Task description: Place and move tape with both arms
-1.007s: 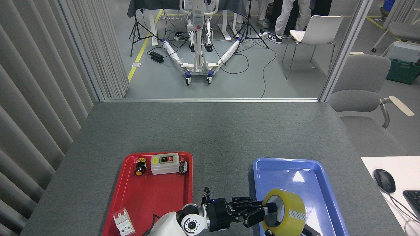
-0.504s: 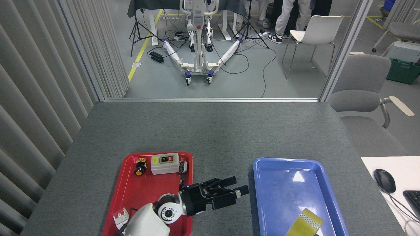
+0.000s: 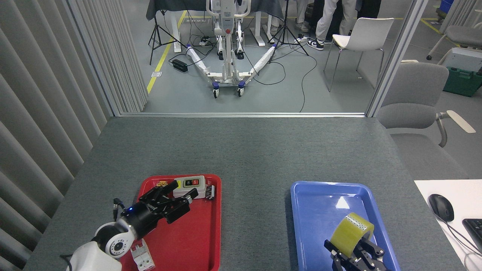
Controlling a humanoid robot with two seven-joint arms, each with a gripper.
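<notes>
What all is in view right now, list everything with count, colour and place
Tape: one, yellow, over blue tray, held.
Blue tray: one, table right.
Red tray: one, table left.
Switch box: one, grey, red tray far end.
White clip block: one, red tray near corner.
Table: one, grey.
Mouse: one, black, right desk.
Chairs: white, grey, beyond table.
Left end effector: black, open, over red tray.
Right end effector: black, gripping tape.

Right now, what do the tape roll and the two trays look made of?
Tape roll: glossy translucent yellow film, likely plastic; it shines in the right pincer. Red tray and blue tray: smooth moulded plastic by their look, with rounded rims and a light glare on the blue one.
</notes>
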